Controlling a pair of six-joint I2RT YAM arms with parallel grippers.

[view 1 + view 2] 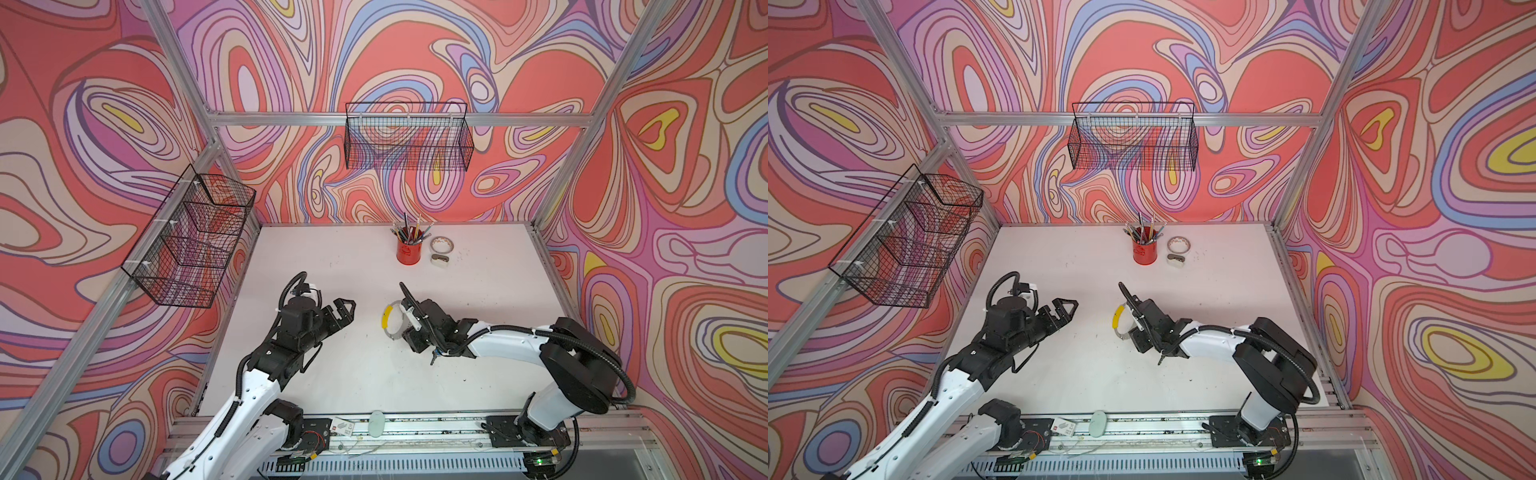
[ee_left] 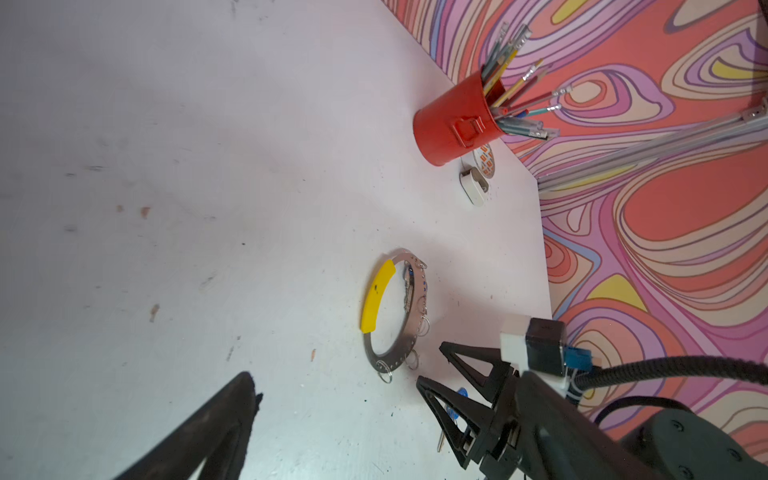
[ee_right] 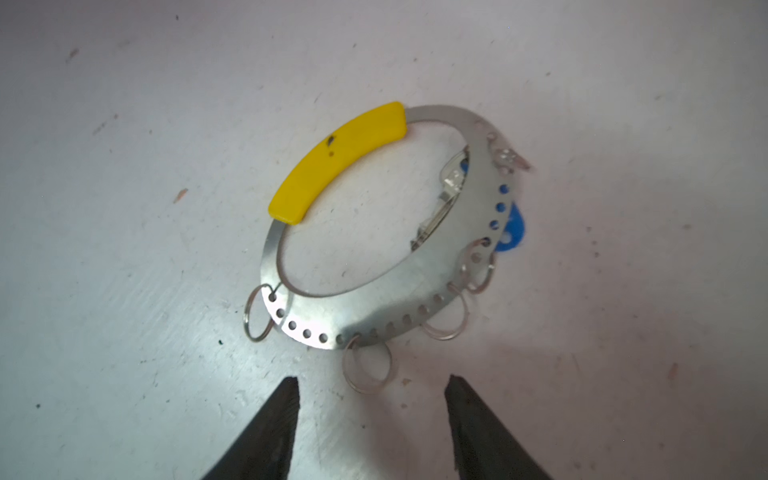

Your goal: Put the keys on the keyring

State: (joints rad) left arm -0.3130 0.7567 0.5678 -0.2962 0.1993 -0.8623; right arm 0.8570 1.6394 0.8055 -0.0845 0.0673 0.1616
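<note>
White surface [image 1: 332,386] lies mostly bare around my two arms. Left gripper [image 1: 349,309] hangs well clear of the work, jaws apart and empty. Right gripper [image 3: 372,384] hovers just short of the keyring [image 3: 374,318], jaws apart, gripping nothing. The first key [image 3: 513,232] is tucked under the hoop's far side; I can't tell whether it's threaded on. The second key [image 2: 455,405] lies loose beneath the right gripper. My worry is that a pinch on that flat band skids it and knocks either key aside.

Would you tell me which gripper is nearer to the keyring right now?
The right. The right gripper hangs just short of the keyring, facing its perforated edge; the left gripper stands farther off, to its left in a top view.
</note>
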